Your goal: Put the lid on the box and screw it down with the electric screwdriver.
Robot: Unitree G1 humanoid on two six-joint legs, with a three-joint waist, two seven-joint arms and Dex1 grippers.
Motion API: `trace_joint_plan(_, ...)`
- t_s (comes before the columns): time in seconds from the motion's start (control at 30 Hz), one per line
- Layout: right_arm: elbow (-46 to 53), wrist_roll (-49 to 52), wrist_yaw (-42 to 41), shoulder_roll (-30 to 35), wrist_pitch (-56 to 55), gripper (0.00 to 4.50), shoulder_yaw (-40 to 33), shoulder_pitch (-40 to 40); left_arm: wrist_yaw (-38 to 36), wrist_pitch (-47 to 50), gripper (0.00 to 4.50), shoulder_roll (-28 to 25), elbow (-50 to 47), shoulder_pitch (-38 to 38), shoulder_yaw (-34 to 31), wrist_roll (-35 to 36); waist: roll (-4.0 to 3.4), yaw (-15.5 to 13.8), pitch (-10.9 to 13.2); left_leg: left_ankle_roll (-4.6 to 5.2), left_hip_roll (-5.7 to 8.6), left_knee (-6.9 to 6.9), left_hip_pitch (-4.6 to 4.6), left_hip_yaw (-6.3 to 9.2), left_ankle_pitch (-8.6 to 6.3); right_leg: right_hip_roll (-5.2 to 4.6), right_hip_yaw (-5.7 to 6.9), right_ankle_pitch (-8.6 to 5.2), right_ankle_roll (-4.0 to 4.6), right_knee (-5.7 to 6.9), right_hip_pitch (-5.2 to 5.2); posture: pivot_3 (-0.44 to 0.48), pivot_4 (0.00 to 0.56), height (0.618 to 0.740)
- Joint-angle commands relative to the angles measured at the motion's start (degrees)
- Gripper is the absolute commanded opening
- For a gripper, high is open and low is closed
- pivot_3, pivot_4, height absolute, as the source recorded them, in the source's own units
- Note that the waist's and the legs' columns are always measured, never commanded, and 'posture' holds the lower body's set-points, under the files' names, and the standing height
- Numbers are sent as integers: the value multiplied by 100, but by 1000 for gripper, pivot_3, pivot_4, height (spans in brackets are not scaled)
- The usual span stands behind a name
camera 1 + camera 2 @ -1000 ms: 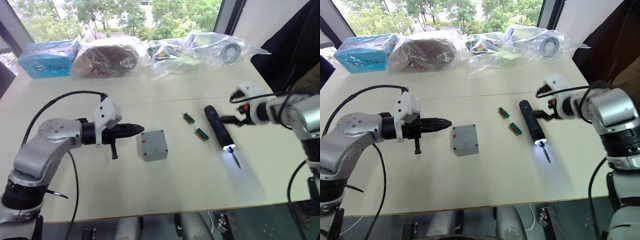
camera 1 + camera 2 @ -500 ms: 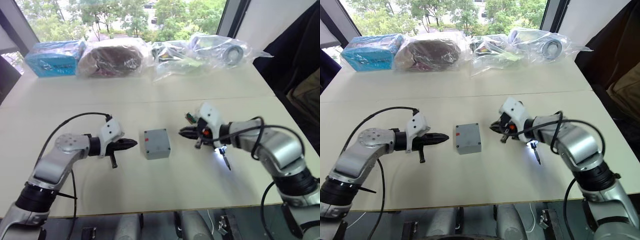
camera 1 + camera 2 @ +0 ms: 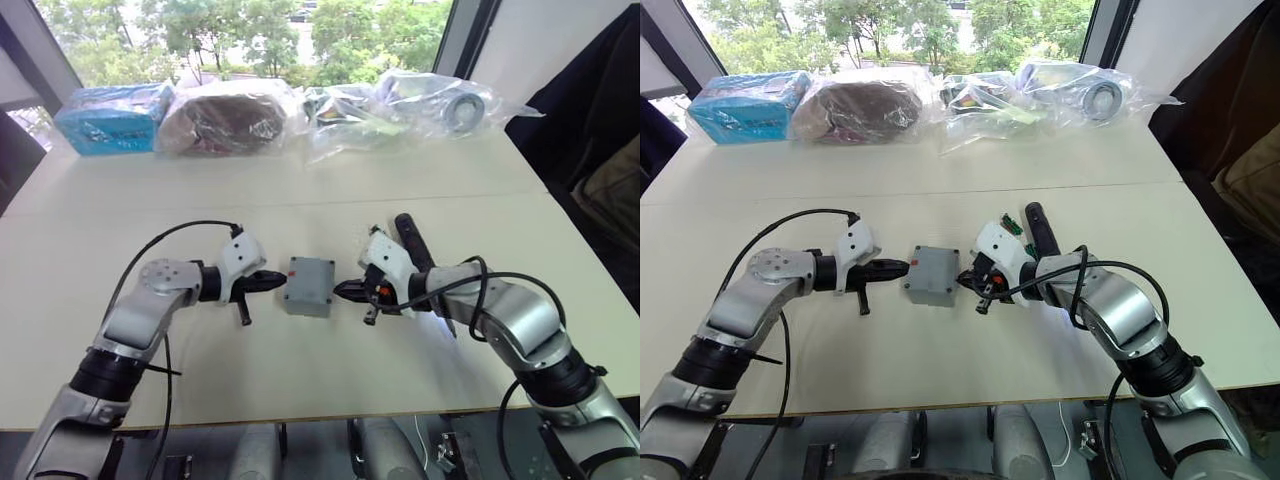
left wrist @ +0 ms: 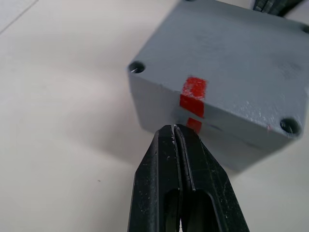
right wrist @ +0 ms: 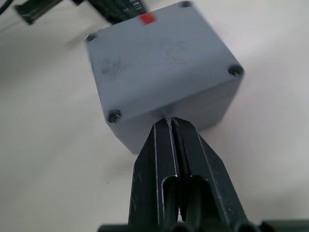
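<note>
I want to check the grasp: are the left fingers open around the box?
No, in the left wrist view the left fingers are shut together, their tips at the side of the box.

No legible text, label, brand name or number is showing on any item. The only marking appearing is a plain red patch on the lid, running over its edge onto the side of the box; it is carrying no characters. Printing on the bagged goods at the table's far edge is too small to read.
</note>
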State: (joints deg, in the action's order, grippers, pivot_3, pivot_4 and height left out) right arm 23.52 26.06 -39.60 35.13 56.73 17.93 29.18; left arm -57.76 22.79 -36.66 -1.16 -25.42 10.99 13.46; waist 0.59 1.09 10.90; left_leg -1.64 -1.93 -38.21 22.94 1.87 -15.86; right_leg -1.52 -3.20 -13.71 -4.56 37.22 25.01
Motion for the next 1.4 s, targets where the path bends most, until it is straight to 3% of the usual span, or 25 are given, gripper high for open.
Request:
trace_joint_plan(0.03,397,203,-38,-161,208,50,24,13,-157,-357,0,130,265,-336,67,-109,0,-2,0,0,0,0,-1,0,0,0,0,0,0,0,-1,0,150,740)
trace_joint_plan(0.27,457,-122,-57,193,61,50,8,59,-237,-617,0,93,609,-407,4,-283,0,4,0,0,0,0,-4,0,0,0,0,0,-1,0,-3,0,150,740)
trace_joint_plan(0.53,-542,-742,-46,350,-949,50,-304,238,-800,-308,0,-647,-260,471,-127,-39,1,87,0,0,-2,5,-12,-1,0,0,-1,-1,0,0,-5,0,150,740)
trace_joint_plan(0.67,-1115,-838,47,-84,-1509,50,-457,281,-911,-37,0,-846,-791,925,-266,224,5,125,1,0,-2,4,-11,-3,0,-2,-1,-2,-1,-2,-10,0,150,740)
trace_joint_plan(0.9,-1628,-1071,-86,-672,-2134,50,-211,219,-627,180,0,-536,-995,769,-158,276,5,136,1,0,-2,5,-24,0,0,-1,-1,-1,-3,-1,-21,0,150,740)
trace_joint_plan(1.4,-758,-910,-771,-495,-1768,50,-92,-257,-577,-247,0,-281,-203,101,-39,-123,5,139,1,0,-2,7,-45,0,0,0,0,-3,-4,0,-37,0,150,740)
